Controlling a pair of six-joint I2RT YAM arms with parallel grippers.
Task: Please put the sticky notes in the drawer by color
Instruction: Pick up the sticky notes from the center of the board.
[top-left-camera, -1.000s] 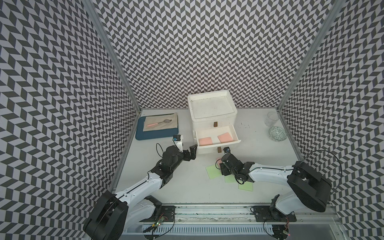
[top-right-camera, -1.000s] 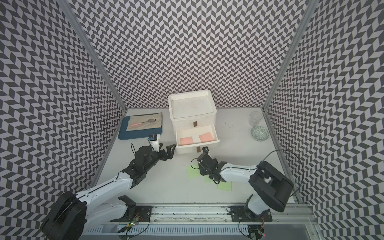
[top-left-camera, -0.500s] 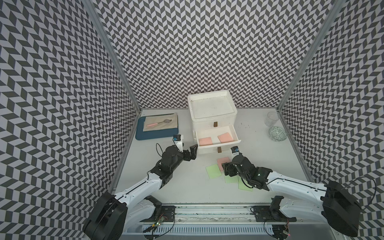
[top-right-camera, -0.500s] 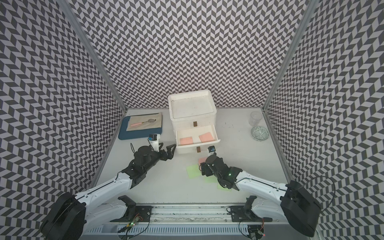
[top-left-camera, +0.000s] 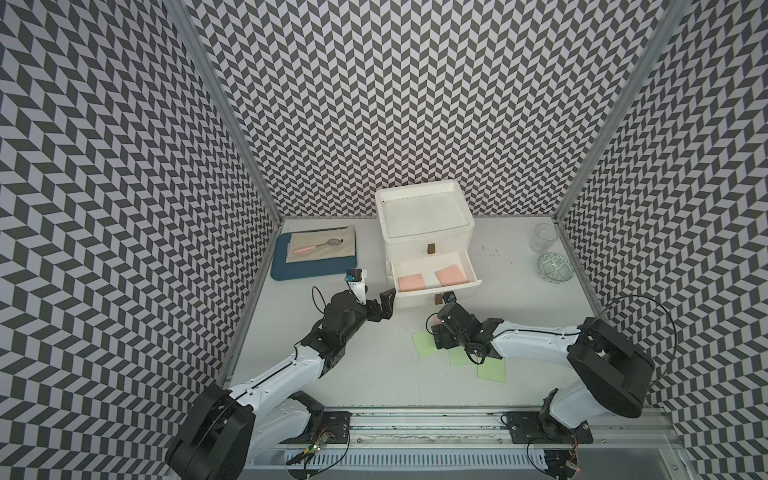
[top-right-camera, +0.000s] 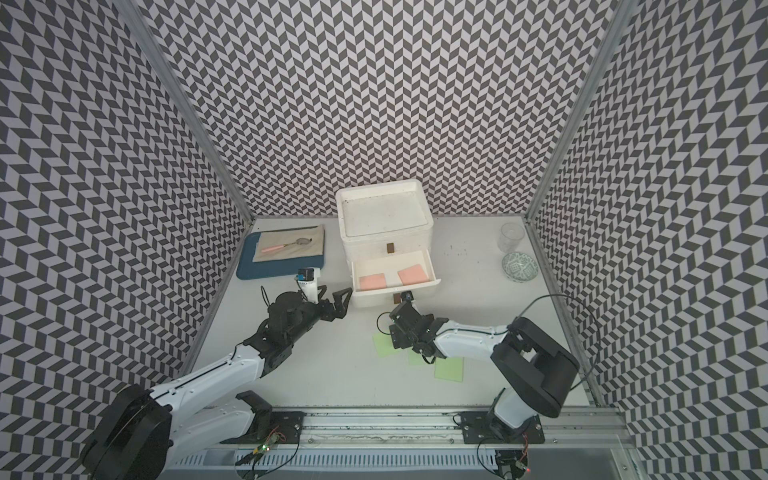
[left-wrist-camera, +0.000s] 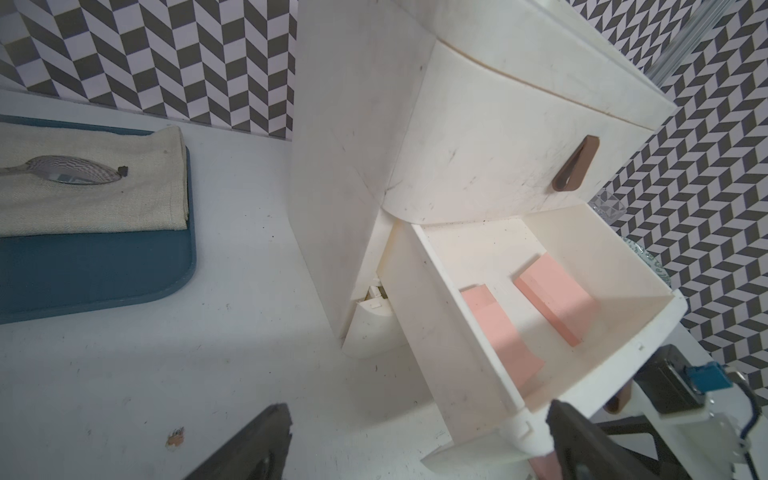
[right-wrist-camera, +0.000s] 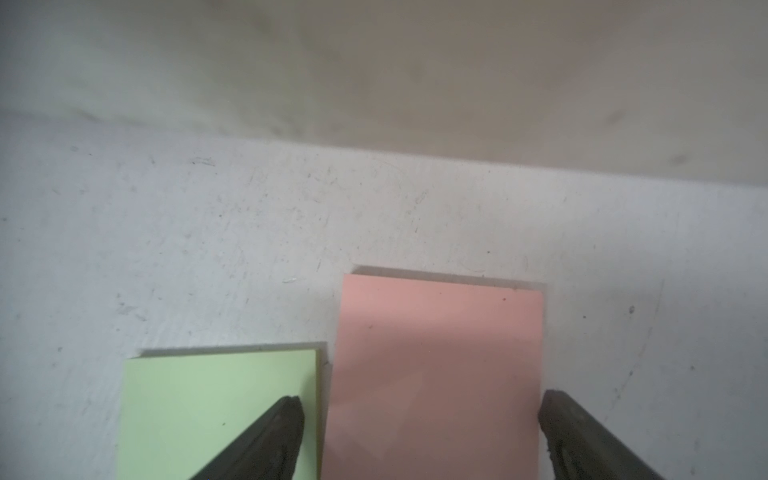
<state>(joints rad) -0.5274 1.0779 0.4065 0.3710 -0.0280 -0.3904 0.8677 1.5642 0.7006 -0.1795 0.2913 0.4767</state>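
My right gripper: jaws spread, straddling the pink note lying flat beneath. Green note just beside one finger. Open drawer straight ahead. Left gripper spread, farther from the note.

You see the white three-drawer unit standing upright, its middle drawer pulled out with two salmon-pink notes flat inside. A third pink note lies on the table in front, just beside three green notes.
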